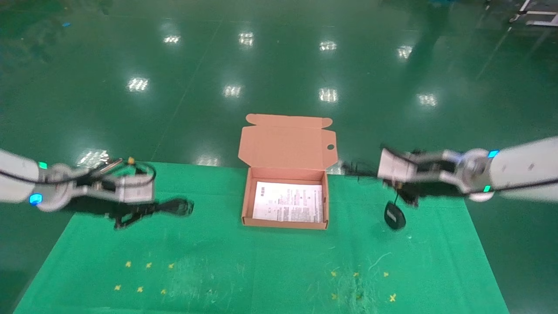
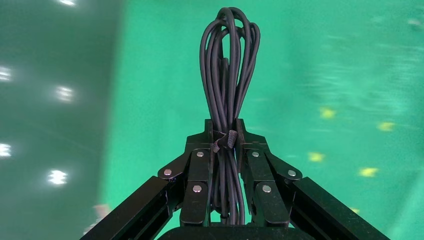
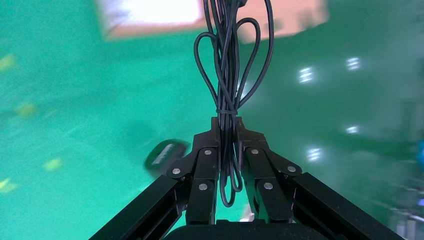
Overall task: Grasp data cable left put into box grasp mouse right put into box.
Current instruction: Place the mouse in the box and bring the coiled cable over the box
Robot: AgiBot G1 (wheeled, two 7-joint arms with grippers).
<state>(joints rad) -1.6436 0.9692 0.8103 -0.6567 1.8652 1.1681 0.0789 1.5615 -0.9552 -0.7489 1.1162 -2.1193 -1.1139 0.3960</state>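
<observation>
Data cable (image 2: pixel 227 90) is pinched at its tie by the left gripper (image 2: pixel 225 137), held at left of frame above the mat. Right gripper (image 3: pixel 227 132) clamps the cord, so the mouse (image 1: pixel 394 216) dangles right of the open box (image 1: pixel 285 224), not yet over it.

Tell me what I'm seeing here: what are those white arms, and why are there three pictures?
It is one robot with two arms, seen by three cameras at one moment. The wide picture comes from its head, looking down at a green mat. The other two come from cameras on its wrists. In the middle sits an open cardboard box with a printed leaflet inside. The left gripper is shut on a tied bundle of black data cable. The right gripper is shut on the bundled cord of a black mouse, which dangles below it over the mat.
</observation>
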